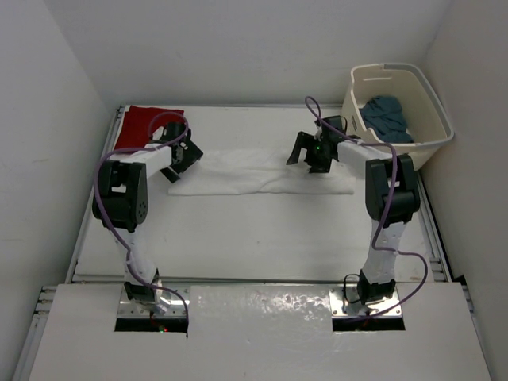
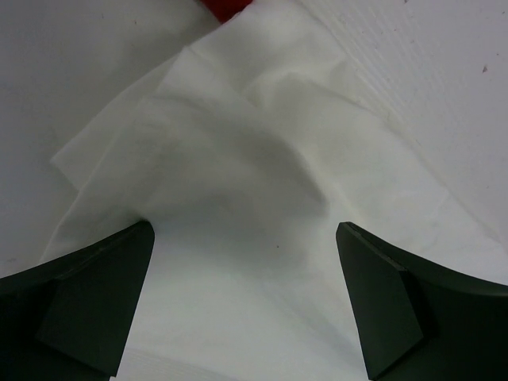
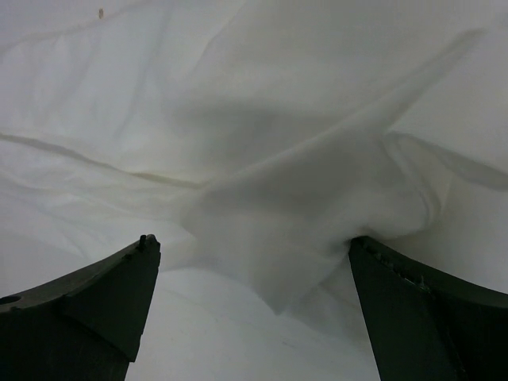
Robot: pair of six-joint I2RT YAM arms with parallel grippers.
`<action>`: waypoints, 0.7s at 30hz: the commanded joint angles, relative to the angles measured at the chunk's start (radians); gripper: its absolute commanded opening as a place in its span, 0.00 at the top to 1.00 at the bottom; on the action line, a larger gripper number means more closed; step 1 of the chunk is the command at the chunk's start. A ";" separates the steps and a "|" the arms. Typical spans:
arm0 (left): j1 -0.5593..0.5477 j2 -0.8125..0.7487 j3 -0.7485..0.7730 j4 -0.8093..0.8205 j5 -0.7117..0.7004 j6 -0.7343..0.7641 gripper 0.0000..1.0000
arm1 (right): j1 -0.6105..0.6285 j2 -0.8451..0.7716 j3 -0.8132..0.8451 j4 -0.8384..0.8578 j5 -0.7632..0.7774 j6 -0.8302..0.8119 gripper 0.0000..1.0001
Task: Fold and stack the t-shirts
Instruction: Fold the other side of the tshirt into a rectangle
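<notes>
Across the far half of the table, the white t-shirt point(image 1: 262, 176) lies spread in a wide, rumpled band, its long edges running left to right and its near edge fairly straight. On the left wrist view, the white cloth point(image 2: 254, 182) rises in a soft ridge with a layered folded edge at the upper left; on the right wrist view it point(image 3: 302, 206) is bunched into a pointed flap. The red t-shirt point(image 1: 151, 123) sits flat in the far-left corner, a sliver of it point(image 2: 226, 8) peeking past the white one's edge. The teal-blue t-shirt point(image 1: 387, 117) lies crumpled inside the cream laundry basket point(image 1: 432, 111) at the far right. The left gripper point(image 1: 181, 159) is over the white shirt's left end, fingers spread wide with nothing clamped between them point(image 2: 246, 238). The right gripper point(image 1: 305, 151) is above the shirt's right half, jaws also wide apart point(image 3: 254, 246), the bunched flap brushing one fingertip but not pinched. Bare table point(image 1: 254, 238) stretches from the shirt's near edge back to the arm bases; white walls close in left, behind and right, and the basket crowds the right arm's far side.
</notes>
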 commanded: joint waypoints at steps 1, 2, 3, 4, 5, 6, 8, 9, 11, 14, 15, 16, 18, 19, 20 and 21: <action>0.005 -0.005 0.005 0.016 -0.010 0.011 0.00 | 0.009 0.043 0.077 0.033 -0.031 0.018 0.01; 0.007 -0.002 0.002 0.014 -0.020 0.011 0.00 | 0.010 0.046 0.079 0.039 -0.032 0.021 0.01; 0.007 -0.002 0.001 0.013 -0.024 0.014 0.00 | 0.008 0.050 0.079 0.047 -0.031 0.025 0.01; 0.007 0.001 0.001 0.011 -0.027 0.017 0.00 | 0.008 0.051 0.076 0.051 -0.028 0.028 0.01; 0.010 0.004 0.001 0.010 -0.025 0.019 0.00 | 0.008 0.054 0.077 0.057 -0.028 0.030 0.01; 0.011 0.005 0.002 0.004 -0.024 0.019 0.00 | 0.009 0.060 0.087 0.062 -0.031 0.035 0.01; 0.014 0.007 -0.001 0.004 -0.025 0.019 0.00 | 0.013 0.083 0.105 0.093 -0.049 0.056 0.01; 0.014 0.008 -0.004 0.001 -0.025 0.019 0.00 | 0.017 0.091 0.113 0.125 -0.055 0.065 0.01; 0.017 0.001 -0.014 -0.001 -0.030 0.022 0.00 | 0.028 0.109 0.143 0.152 -0.054 0.091 0.01; 0.019 -0.017 -0.042 -0.003 -0.033 0.022 0.00 | 0.054 0.138 0.192 0.232 -0.039 0.116 0.01; 0.020 -0.022 -0.047 -0.003 -0.033 0.022 0.00 | 0.059 0.151 0.212 0.234 -0.037 0.119 0.01; 0.023 -0.025 -0.053 -0.003 -0.036 0.023 0.00 | 0.060 0.167 0.238 0.231 -0.035 0.124 0.01; 0.025 -0.036 -0.062 -0.001 -0.034 0.024 0.00 | 0.062 0.249 0.347 0.240 -0.035 0.148 0.01; 0.026 -0.039 -0.064 -0.003 -0.033 0.025 0.00 | 0.062 0.249 0.387 0.232 -0.035 0.148 0.01; 0.027 -0.042 -0.065 -0.007 -0.034 0.027 0.00 | 0.062 0.290 0.425 0.213 -0.023 0.142 0.01; 0.028 -0.051 -0.065 -0.009 -0.037 0.027 0.00 | 0.063 0.304 0.468 0.152 -0.006 0.131 0.01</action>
